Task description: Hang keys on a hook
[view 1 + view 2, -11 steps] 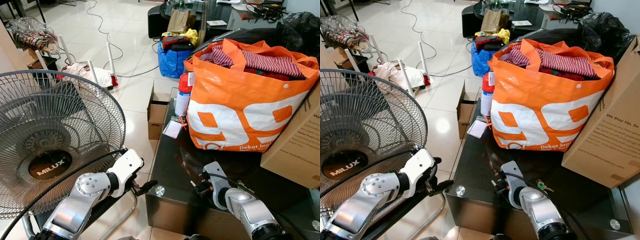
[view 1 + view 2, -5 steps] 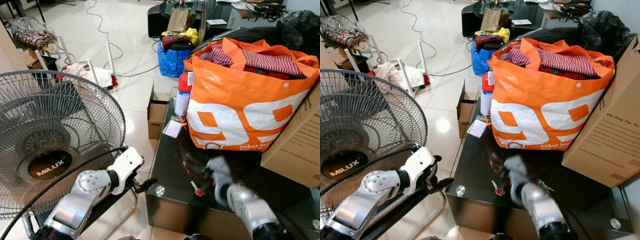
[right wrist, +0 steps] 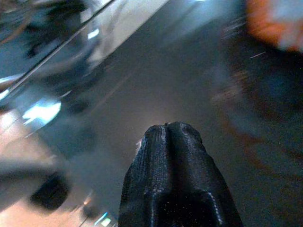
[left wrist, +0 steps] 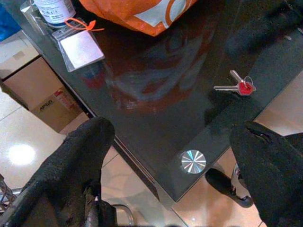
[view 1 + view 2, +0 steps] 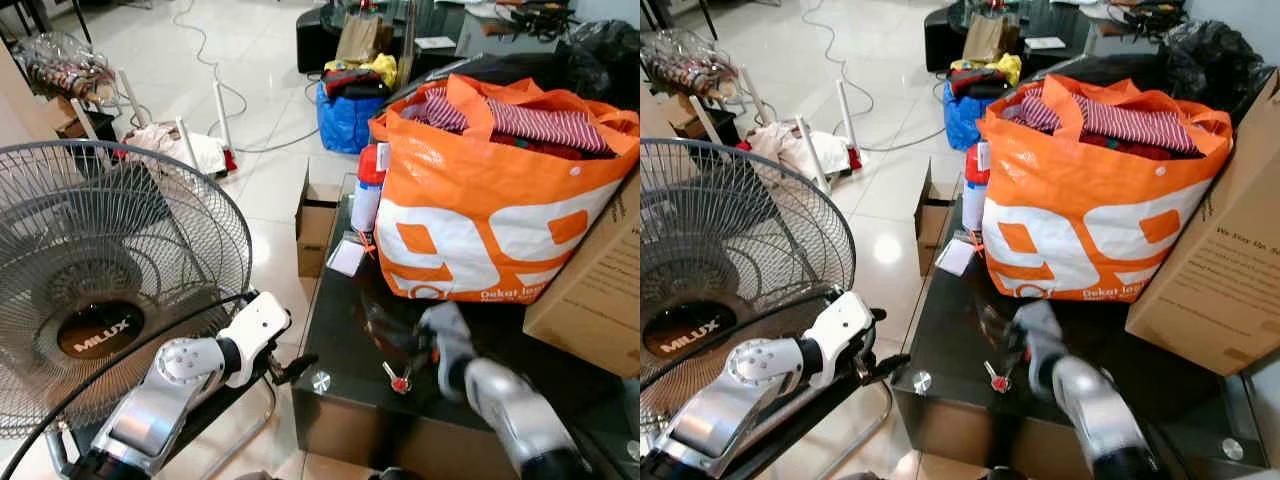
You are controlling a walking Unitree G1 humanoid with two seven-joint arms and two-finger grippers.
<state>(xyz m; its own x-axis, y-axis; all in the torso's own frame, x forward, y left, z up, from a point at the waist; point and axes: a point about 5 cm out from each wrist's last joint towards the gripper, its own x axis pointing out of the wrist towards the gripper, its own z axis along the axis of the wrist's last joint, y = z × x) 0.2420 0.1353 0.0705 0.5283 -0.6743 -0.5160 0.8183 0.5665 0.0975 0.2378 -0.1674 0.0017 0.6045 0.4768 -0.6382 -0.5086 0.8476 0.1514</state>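
Observation:
A small bunch of silver keys with a red tag [image 5: 397,378] lies flat on the black glass table [image 5: 335,320], near its front edge; it is also seen past my left gripper [image 4: 239,86]. My right gripper [image 5: 405,342] is blurred and hovers just behind the keys, apart from them. Its fingers [image 3: 165,142] are pressed shut with nothing seen between them. My left gripper [image 5: 292,368] hangs open off the table's front left corner, well above its edge, with both black fingers [image 4: 80,156] spread wide.
A full orange shopping bag [image 5: 490,200] and a cardboard box [image 5: 590,290] take up the back and right of the table. A white bottle [image 5: 368,190] and a plastic tag [image 5: 347,257] sit at the back left. A large fan [image 5: 100,290] stands close on my left.
My right gripper, which was down at the keys one second ago, has moved only slightly. The keys stay on the glass. My left arm has barely moved.

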